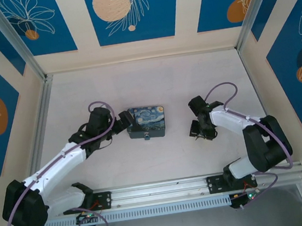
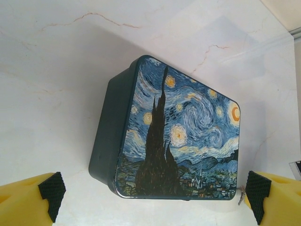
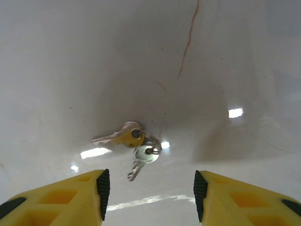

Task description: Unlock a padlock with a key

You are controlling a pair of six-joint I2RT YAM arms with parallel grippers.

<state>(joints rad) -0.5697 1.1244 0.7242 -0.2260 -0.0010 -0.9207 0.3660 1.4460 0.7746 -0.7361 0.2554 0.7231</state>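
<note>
Two small keys on one ring lie flat on the pale table: a brass-coloured key [image 3: 123, 135] and a silver key [image 3: 141, 157]. My right gripper [image 3: 150, 188] hovers just short of them, its yellow fingers [image 3: 70, 200] half open with nothing between the pads. In the top view this gripper [image 1: 200, 133] points down at the table's right middle. The padlock [image 1: 146, 137] is a tiny bluish speck at the front edge of the night-sky box [image 1: 147, 121]. My left gripper [image 1: 123, 122] is open beside the box's left end. The box [image 2: 178, 136] sits ahead of its spread fingers [image 2: 47, 195].
A tiny metal bit [image 2: 241, 197] shows at the box's corner near the left gripper's right finger. Aluminium rails [image 1: 36, 121] and blue-patterned walls [image 1: 127, 11] enclose the table. Bare table lies between the box and the keys.
</note>
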